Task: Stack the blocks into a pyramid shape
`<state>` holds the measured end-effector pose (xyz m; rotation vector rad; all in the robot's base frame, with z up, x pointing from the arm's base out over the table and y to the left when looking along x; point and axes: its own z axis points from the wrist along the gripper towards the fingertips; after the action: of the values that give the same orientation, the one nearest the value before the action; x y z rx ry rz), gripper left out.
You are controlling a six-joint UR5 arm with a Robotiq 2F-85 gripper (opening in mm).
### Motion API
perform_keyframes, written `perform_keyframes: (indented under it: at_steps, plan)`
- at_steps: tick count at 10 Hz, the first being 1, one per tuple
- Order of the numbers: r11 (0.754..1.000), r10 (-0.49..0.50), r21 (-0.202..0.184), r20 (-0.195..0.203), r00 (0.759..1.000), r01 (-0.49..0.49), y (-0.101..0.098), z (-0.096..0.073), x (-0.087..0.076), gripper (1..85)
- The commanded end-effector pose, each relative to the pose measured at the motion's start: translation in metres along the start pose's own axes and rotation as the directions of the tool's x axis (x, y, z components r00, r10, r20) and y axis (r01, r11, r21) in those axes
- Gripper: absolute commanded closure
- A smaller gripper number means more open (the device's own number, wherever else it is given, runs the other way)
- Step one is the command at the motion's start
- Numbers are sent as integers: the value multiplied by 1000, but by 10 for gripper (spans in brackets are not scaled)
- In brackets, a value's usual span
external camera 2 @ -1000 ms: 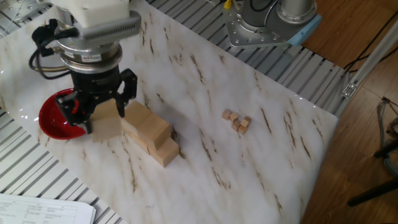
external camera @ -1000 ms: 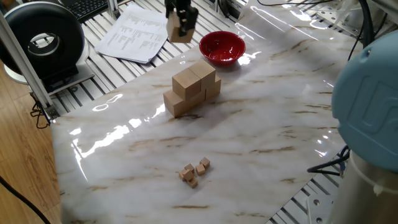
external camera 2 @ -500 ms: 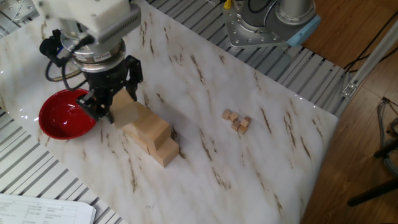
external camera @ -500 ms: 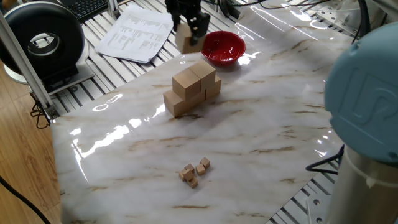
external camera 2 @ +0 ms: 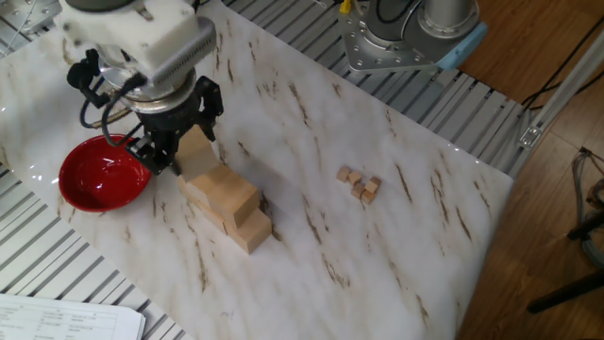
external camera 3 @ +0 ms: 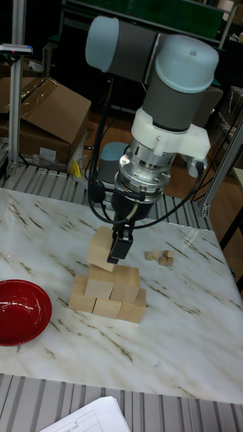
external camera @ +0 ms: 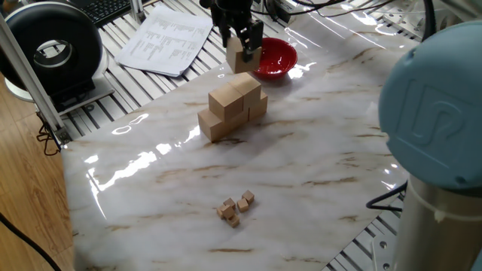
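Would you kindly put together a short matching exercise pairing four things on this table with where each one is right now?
Things:
1. red bowl
2. tiny cubes
3. block in the gripper
4. paper sheets

Places:
A. held tilted just above the stack
B. off the marble, on the slatted surface
C. on the marble beside the stack
D. clustered on the marble, away from the stack

Pairs: 1-C, 2-D, 3-A, 4-B
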<state>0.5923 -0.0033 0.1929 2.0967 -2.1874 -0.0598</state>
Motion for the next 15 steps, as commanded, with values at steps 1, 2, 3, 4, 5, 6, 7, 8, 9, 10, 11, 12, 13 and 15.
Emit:
perform_keyframes:
  at_steps: [1, 2, 3, 4, 5, 6, 7, 8, 9, 10, 11, 12, 13, 15]
  plan:
    - [999, 25, -24, -43, 999, -26, 2, -2, -2, 847]
    - [1000, 7, -20, -47, 999, -8, 0, -3, -5, 847]
    - [1000, -14, 0, -50, 999, 14, -5, -3, -10, 847]
    - [997, -65, 40, -70, 995, 68, -16, -3, -10, 847]
    - [995, -90, 46, -65, 994, 93, -17, -3, -12, 847]
    - [989, -132, 57, -73, 988, 137, -21, -4, -12, 847]
    - [984, -163, 58, -84, 983, 168, -23, -4, -12, 847]
    - [984, -162, 62, -78, 984, 167, -24, -3, -16, 847]
    - [983, -165, 63, -78, 983, 170, -24, -2, -18, 847]
    - [982, -172, 63, -76, 982, 177, -23, -1, -21, 847]
    - [982, -179, 55, -63, 982, 183, -21, 1, -26, 847]
    - [976, -209, 55, -56, 976, 212, -20, 2, -30, 847]
    - [969, -237, 54, -54, 970, 240, -20, 3, -30, 847]
    - [953, -293, 58, -61, 954, 296, -21, 5, -27, 847]
